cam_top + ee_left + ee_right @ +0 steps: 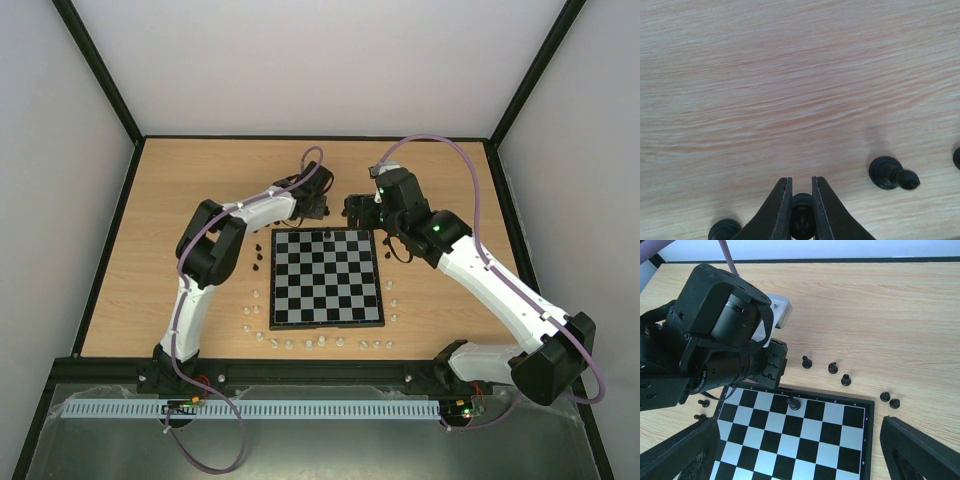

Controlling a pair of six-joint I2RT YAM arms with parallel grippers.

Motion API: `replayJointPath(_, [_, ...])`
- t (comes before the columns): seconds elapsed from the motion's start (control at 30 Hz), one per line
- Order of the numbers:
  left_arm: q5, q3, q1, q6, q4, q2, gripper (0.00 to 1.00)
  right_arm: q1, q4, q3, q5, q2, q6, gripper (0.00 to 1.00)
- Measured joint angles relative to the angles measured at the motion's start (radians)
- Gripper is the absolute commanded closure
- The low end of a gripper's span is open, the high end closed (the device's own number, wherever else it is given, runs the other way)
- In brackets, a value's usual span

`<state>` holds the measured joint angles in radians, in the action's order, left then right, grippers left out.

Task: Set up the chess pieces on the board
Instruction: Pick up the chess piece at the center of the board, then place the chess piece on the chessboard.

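In the left wrist view my left gripper [801, 179] is shut on a small black chess piece [802, 220] that stands on the wooden table. Two more black pieces are beside it, one upright at the right and one at the lower left [724, 230]. From above, the left gripper [322, 207] is just beyond the board's [330, 290] far edge. My right gripper [800, 422] hangs open over the board [805, 450], nothing between its fingers [920, 450]. One black piece [793, 402] stands in the board's far row. Several black pieces [833, 368] lie on the table beyond.
The left arm's wrist [715, 355] fills the space over the board's far left corner, close to my right gripper [352, 207]. Two black pieces [258, 252] stand left of the board. Several white pieces [322, 343] ring its near edge and sides.
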<state>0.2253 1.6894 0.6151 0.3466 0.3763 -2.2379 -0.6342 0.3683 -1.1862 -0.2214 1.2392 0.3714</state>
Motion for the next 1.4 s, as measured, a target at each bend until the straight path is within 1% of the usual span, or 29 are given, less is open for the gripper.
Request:
replayJointPath(0.13, [0.005,-0.022,0.008,0.001,0.025,0.042,0.98,0.000,-0.001,0.000,0.004,0.000,0.000,0.12])
replayJointPath(0.27, [0.008,-0.055,0.025,0.002,0.045,0.136,0.98,0.000,-0.001,0.000,0.006,0.000,0.000,0.12])
replayJointPath(0.4, [0.002,-0.117,0.052,0.009,0.045,0.252,0.95,0.000,-0.001,0.006,0.007,-0.009,0.003,0.12])
replayJointPath(0.53, [-0.013,-0.195,0.089,0.022,0.043,0.330,0.95,0.000,-0.002,0.006,0.007,-0.016,0.003,0.12])
replayJointPath(0.73, [-0.038,-0.266,0.114,0.036,0.046,0.327,0.95,0.000,-0.003,0.007,0.008,-0.017,0.003,0.12])
replayJointPath(0.9, [-0.039,-0.279,0.124,0.044,0.040,0.325,0.95,0.000,-0.004,0.008,0.008,-0.017,0.003,0.12])
replayJointPath(1.4, [-0.011,-0.339,0.126,0.054,-0.061,0.320,0.95,0.000,-0.006,0.012,0.008,-0.017,0.003,0.12])
